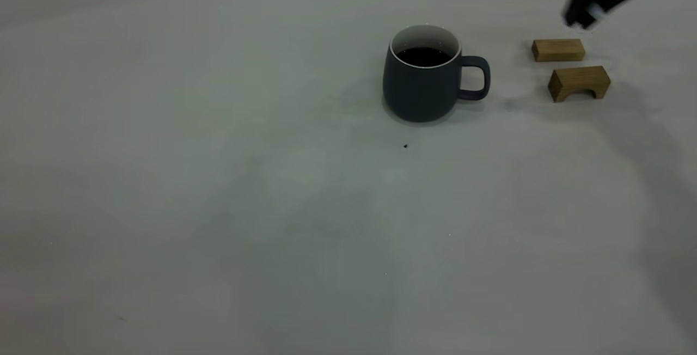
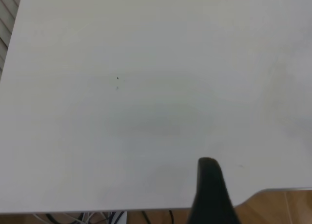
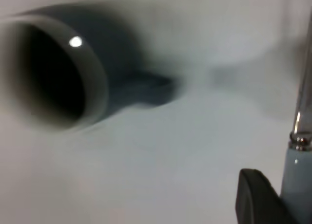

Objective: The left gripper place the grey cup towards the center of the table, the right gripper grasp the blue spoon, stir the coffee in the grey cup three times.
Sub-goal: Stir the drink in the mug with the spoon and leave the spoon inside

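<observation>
Slate-grey and filled with dark coffee (image 1: pixel 423 56), the grey cup (image 1: pixel 423 80) is standing upright on the pale surface (image 1: pixel 218 208) in the exterior view, its handle pointing toward two small wooden blocks (image 1: pixel 569 66) lying just beside it. Above and beyond those blocks, the right gripper (image 1: pixel 591 1) is hanging blurred at the frame's corner, well apart from the cup. No left gripper is showing here. With the cup sitting free and unheld near the middle of the surface, the placing step looks done; the stirring looks not yet begun.

From the left wrist view, only bare surface is showing, plus a single dark finger (image 2: pixel 210 192) of the left gripper near the surface's edge. No cup is appearing here, so this arm seems to be sitting clear of the work. Whether its fingers are open or closed cannot be told.

Over in the right wrist view, the detail missing elsewhere is coming through: the blue spoon (image 3: pixel 296 185), its pale handle and metal neck rising beside one dark finger (image 3: pixel 256 197), is apparently being gripped by the right gripper. The cup is looming nearby, rim and black liquid facing the camera, with the spoon not yet over it. Judging from this, the pickup is complete and three stirs are remaining.
</observation>
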Controlling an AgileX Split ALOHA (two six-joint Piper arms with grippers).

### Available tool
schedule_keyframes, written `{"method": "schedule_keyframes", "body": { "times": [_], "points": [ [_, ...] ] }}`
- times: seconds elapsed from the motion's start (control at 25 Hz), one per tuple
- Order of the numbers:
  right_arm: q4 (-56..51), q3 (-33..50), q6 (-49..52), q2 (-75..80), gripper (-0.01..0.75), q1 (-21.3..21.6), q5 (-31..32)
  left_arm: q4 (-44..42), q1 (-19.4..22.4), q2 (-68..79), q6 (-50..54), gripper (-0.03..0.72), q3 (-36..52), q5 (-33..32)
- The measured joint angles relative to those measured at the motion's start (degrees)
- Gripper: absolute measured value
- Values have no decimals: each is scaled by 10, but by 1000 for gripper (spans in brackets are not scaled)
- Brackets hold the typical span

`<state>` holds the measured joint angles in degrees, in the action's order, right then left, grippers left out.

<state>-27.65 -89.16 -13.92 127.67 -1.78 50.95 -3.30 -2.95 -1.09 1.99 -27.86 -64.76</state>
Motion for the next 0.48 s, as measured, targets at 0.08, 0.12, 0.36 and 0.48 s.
{"method": "schedule_keyframes", "body": {
  "times": [0.08, 0.12, 0.36, 0.48],
  "points": [
    [-93, 0, -14, 4, 115, 0, 63, 0, 0, 0, 0, 585, 0, 0],
    [-139, 0, -22, 9, 115, 0, 89, 0, 0, 0, 0, 585, 0, 0],
    [-334, 0, -61, 40, 115, 0, 161, 0, 0, 0, 0, 585, 0, 0],
    [-378, 0, -50, 41, 115, 0, 161, 0, 0, 0, 0, 585, 0, 0]
  ]
}}
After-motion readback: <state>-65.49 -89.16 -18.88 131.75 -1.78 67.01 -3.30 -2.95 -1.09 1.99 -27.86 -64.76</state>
